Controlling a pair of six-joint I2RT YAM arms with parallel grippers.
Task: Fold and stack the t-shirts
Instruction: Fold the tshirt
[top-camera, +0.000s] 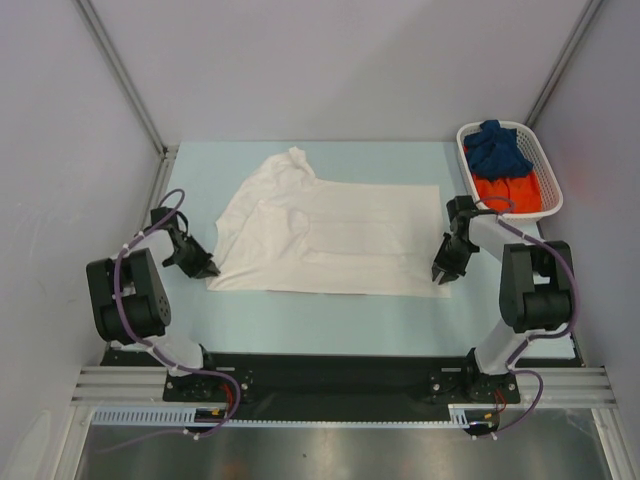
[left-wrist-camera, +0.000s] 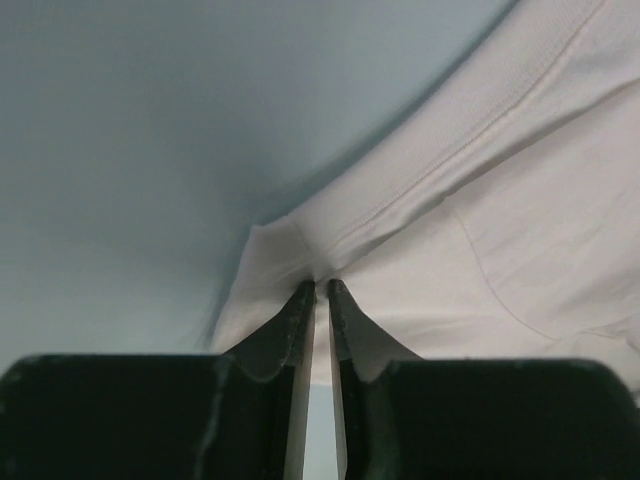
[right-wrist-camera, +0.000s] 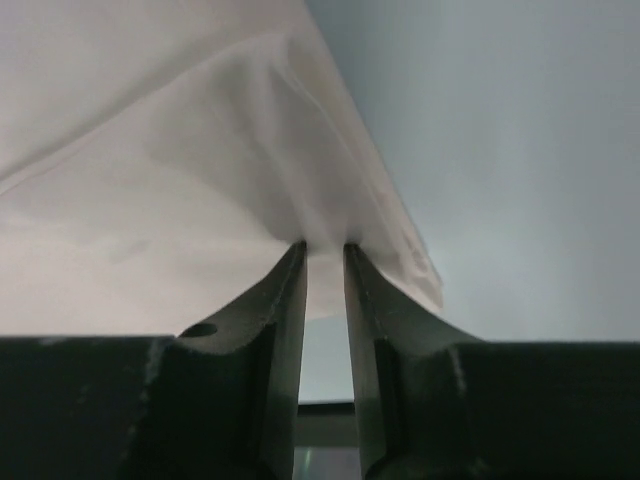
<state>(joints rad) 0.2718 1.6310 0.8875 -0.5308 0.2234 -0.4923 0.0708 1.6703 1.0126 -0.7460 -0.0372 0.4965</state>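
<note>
Top view, shirt: the white t-shirt (top-camera: 330, 235) lies spread flat across the middle of the pale tabletop (top-camera: 330, 325).
Top view, basket: a white basket (top-camera: 551, 180) at the far right holds a dark blue t-shirt (top-camera: 497, 148) and an orange t-shirt (top-camera: 510, 190).
Top view, arms: the left tool (top-camera: 207, 270) sits at the white shirt's near-left corner, and the right tool (top-camera: 441, 277) at its near-right corner.
Left wrist view: the jaws are almost together, nipping a raised corner of white cloth at their tips.
Right wrist view: the jaws stand a narrow gap apart, with cloth puckered at the tips. Whether it is truly pinched cannot be told.
Risk: if the right side's hold is loose, that corner would likely slip during a lift. One-sided pulling would then skew the fold or drag the shirt.
</note>
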